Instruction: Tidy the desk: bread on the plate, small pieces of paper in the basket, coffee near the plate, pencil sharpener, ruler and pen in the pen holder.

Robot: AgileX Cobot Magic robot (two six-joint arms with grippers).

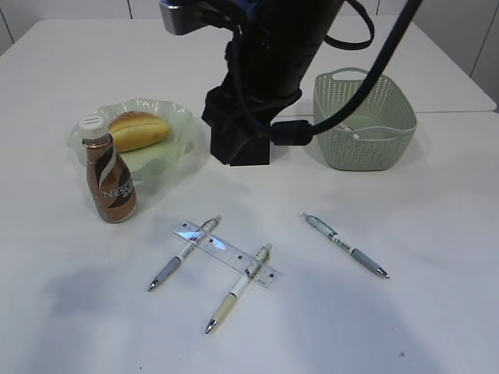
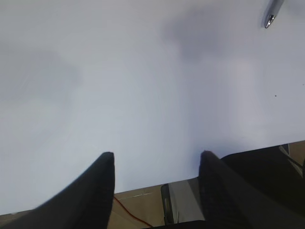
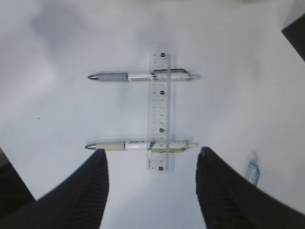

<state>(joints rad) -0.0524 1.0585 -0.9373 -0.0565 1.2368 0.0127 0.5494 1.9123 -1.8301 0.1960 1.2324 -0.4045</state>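
A big white table (image 1: 437, 202) fills the scene. At the far middle, a black robot arm (image 1: 257, 70) hangs over it. To the right of the arm sits a pale green basket (image 1: 390, 148), with something small and white inside (too small to tell what). On the far left is a clear green plate (image 1: 179, 125), and the bread (image 1: 139, 129) lies on it. The coffee (image 1: 111, 181), a brown bottle with a white cap, stands upright just beside the plate, on its near side.

Nearer to us, in the middle, lies a clear ruler (image 1: 226, 255). It rests across two pens. The left pen (image 1: 183, 254) has a grey grip, and the middle pen (image 1: 238, 289) has a cream grip. A third pen (image 1: 345, 245) lies alone to the right, well apart from the ruler.

The right gripper (image 3: 151, 155) hangs above the ruler and the two pens, its jaws spread wide and holding nothing. The left gripper (image 2: 157, 155) is spread wide too, over bare table near the table's edge, with only a pen tip (image 2: 270, 19) showing far off.
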